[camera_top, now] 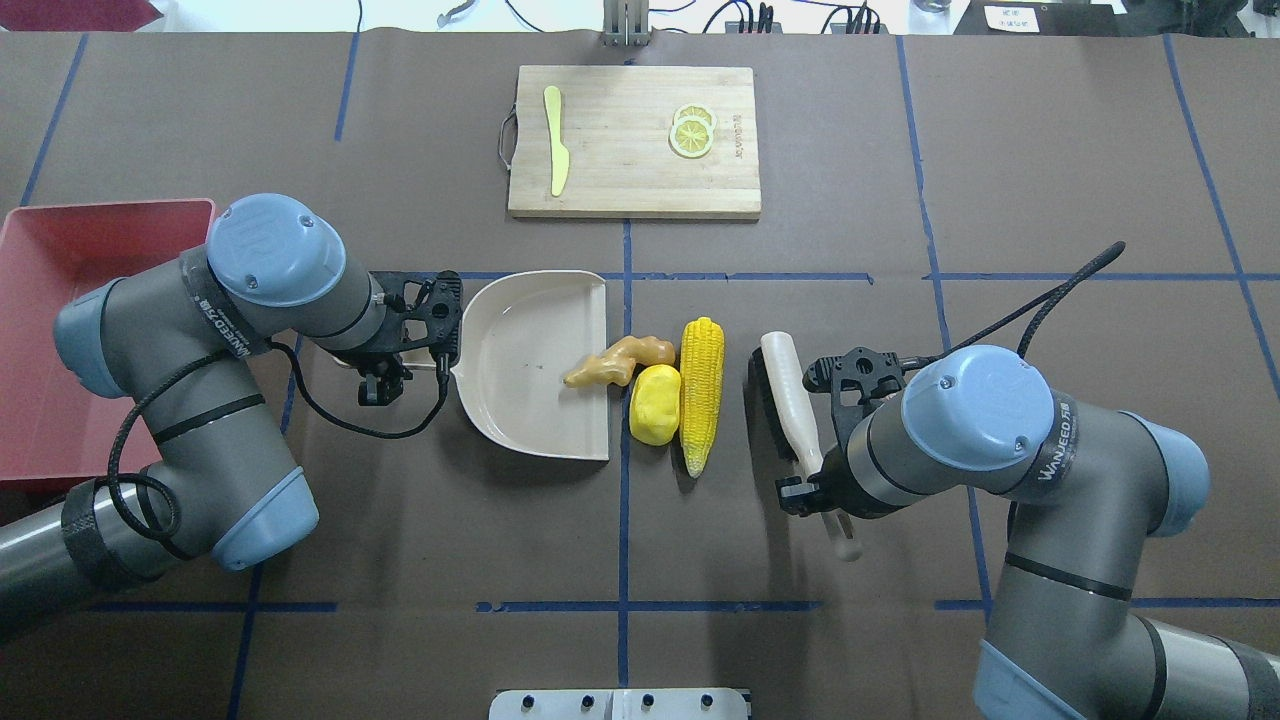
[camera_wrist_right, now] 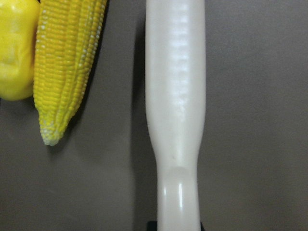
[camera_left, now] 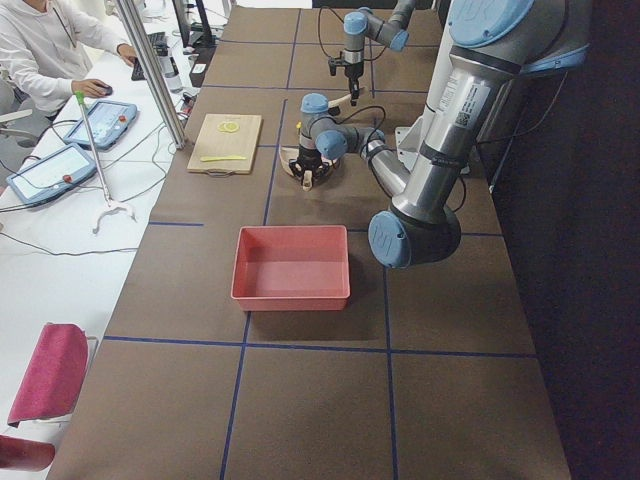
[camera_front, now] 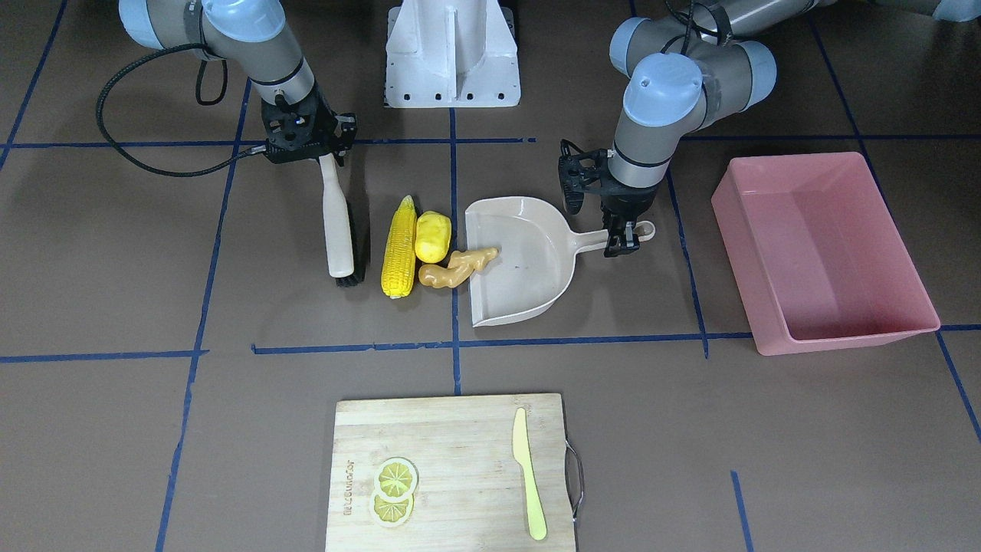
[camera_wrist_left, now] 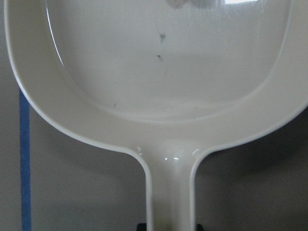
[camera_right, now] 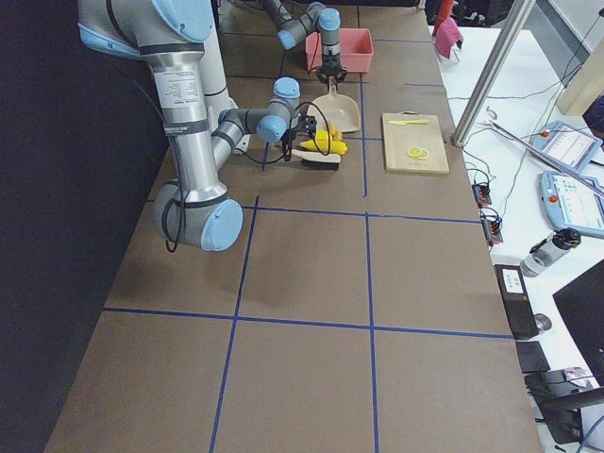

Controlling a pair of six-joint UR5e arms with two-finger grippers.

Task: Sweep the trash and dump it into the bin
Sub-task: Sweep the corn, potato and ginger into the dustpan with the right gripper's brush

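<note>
Left tool [camera_top: 385, 375] clamps dustpan [camera_top: 520, 340] handle, bin [camera_top: 60, 300] on surface at robot's far left. Ginger [camera_top: 615, 362] lies across pan lip; bell pepper and corn [camera_top: 700, 392] touch, side by side just outside it. Right tool [camera_top: 812, 487] grips brush [camera_top: 790, 400] handle, bristles down on surface, near corn but apart.

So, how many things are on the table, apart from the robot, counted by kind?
Trash toy foods: 3 (corn cob, bell pepper, ginger root)
lemon slices: 2
Sweeping tools: 2 (brush, dustpan)
knife: 1
cutting board: 1
bin: 1
Total: 10
</note>
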